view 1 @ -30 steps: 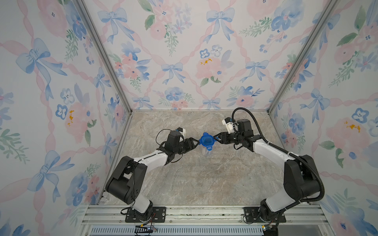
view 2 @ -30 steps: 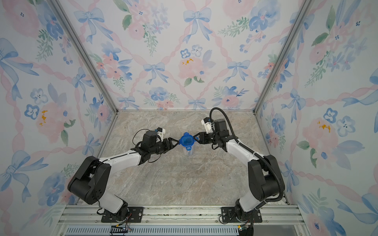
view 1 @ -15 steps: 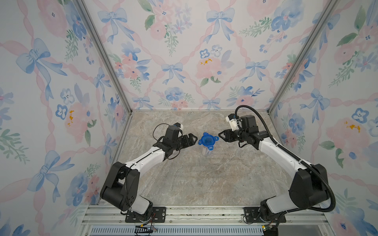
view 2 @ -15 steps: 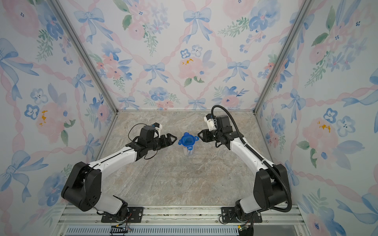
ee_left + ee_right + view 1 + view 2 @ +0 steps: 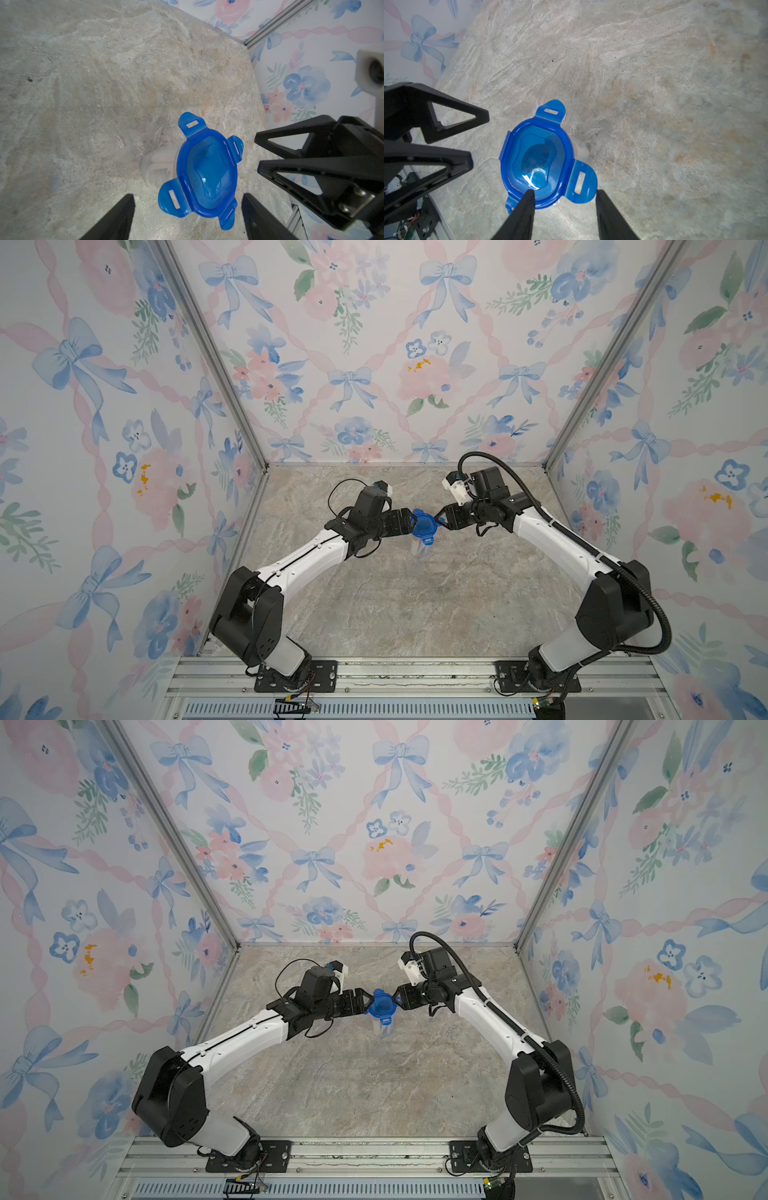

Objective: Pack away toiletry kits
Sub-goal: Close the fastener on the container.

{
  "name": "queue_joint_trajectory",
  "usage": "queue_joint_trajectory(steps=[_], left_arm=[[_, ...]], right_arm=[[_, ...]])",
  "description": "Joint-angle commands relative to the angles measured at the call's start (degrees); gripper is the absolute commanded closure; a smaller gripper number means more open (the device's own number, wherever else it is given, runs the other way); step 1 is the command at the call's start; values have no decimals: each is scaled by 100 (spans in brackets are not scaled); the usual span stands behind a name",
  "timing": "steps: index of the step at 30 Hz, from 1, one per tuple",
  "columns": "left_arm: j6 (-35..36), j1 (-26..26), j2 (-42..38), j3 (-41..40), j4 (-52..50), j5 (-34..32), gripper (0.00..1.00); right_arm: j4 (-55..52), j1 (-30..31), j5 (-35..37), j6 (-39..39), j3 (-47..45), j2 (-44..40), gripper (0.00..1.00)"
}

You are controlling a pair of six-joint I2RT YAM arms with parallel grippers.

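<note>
Seemingly the toiletry items [image 5: 164,160] sit inside the cup [image 5: 149,176], lid [image 5: 207,172] on; all four tabs [image 5: 192,124] stick out unlatched. Left gripper [image 5: 188,197] gapes around the lid; right gripper [image 5: 565,192] straddles one tab, unclamped.

A clear plastic cup [image 5: 419,551] stands upright on a marble-patterned tabletop [image 5: 395,614], near the middle and somewhat toward the back. A round blue plastic lid with four tabs [image 5: 424,526] sits on top of the cup.

The black left gripper [image 5: 410,519] is just beside the lid on its left. The black right gripper [image 5: 439,519] is just beside it on its right, facing the left one across the lid. In each wrist view the near side of the lid lies between that gripper's spread fingers.

Both arms reach in from bases set well apart on a metal rail [image 5: 415,672] along the table's front edge. Flower-papered walls [image 5: 374,364] enclose the table at left, back and right.
</note>
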Motion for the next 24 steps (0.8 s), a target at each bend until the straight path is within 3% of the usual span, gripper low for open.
queue_joint_trajectory(steps=[1, 9, 18, 24], left_arm=[[17, -89, 79, 118, -151, -48, 17], [-21, -153, 223, 171, -144, 104, 29], [9, -163, 372, 212, -143, 145, 29], [22, -175, 515, 320, -139, 205, 33]], right_arm=[[-246, 50, -42, -13, 115, 135, 50], [-156, 63, -138, 38, 111, 217, 51], [-116, 58, -101, 30, 88, 402, 51], [-278, 73, 474, -111, 120, 278, 49]])
